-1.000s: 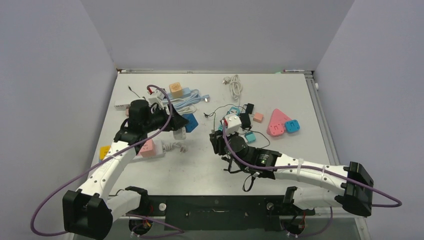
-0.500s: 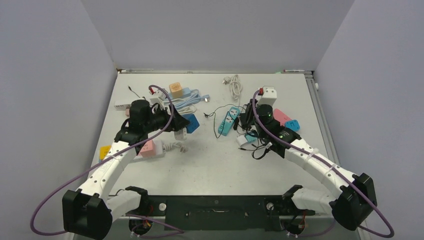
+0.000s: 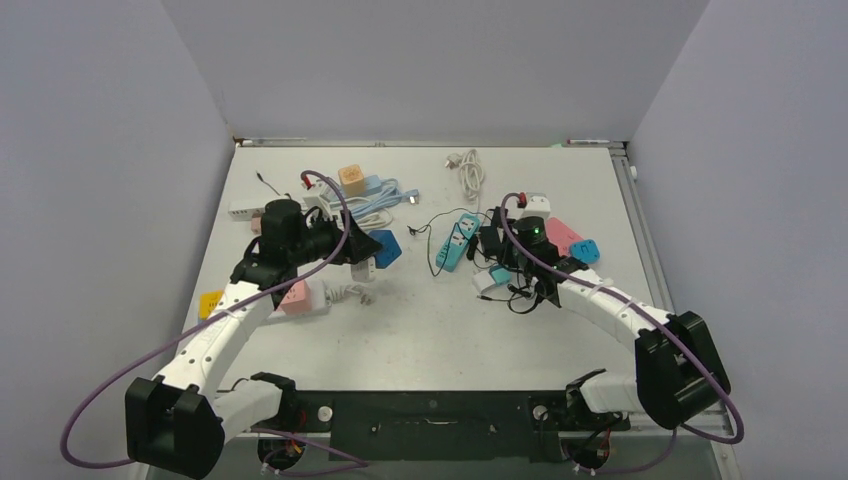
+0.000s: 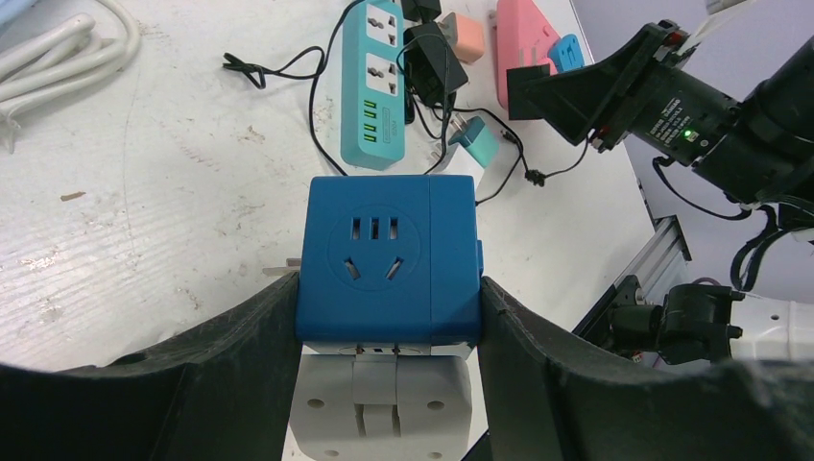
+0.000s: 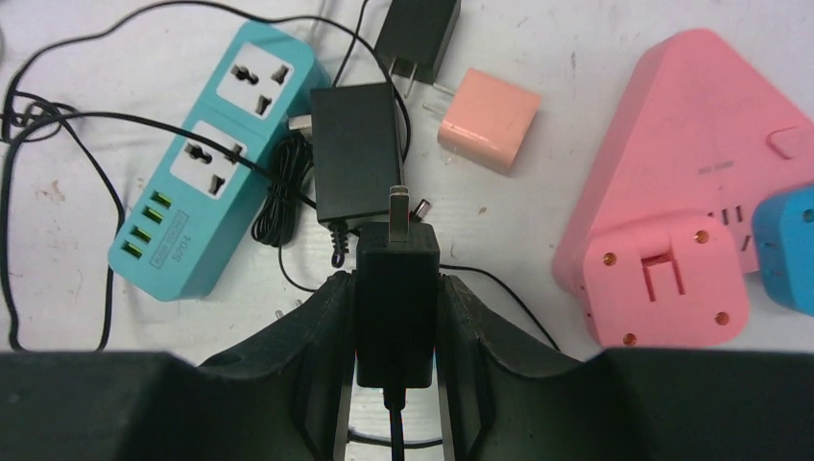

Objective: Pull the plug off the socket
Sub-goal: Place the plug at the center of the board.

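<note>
Between the fingers of the right hand (image 5: 395, 283) sits the black plug (image 5: 396, 307), clamped on both sides. Prongs are bare and point fwd; cable runs back under the hand. Ahead-left of this hand lies the teal power strip (image 5: 216, 158) on the desk (image 5: 576, 58); directly ahead, a black adapter (image 5: 357, 149); ahead-right, the pink socket block (image 5: 691, 144). Plug sits in no socket. Left hand (image 4: 389, 317) grips the blue cube socket (image 4: 384, 254) by its side faces. A white adapter (image 4: 379, 403) sits against the cube's hand-side face, betw. the fingers.
</note>
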You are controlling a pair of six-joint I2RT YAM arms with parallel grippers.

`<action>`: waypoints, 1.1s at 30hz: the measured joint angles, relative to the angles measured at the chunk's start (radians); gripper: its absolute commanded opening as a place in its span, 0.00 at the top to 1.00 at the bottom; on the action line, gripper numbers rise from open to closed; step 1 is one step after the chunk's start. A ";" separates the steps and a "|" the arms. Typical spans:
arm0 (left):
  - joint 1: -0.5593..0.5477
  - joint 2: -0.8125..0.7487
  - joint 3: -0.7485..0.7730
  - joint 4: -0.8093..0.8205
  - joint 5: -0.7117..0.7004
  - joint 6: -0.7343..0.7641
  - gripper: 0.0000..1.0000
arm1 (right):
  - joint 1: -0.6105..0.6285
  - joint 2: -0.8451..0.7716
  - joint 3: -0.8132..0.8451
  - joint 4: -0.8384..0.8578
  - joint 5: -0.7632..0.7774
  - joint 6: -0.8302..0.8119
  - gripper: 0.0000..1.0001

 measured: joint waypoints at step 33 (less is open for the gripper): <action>-0.005 0.010 0.000 0.003 0.033 -0.003 1.00 | -0.121 0.278 -0.019 0.174 -0.143 0.096 0.42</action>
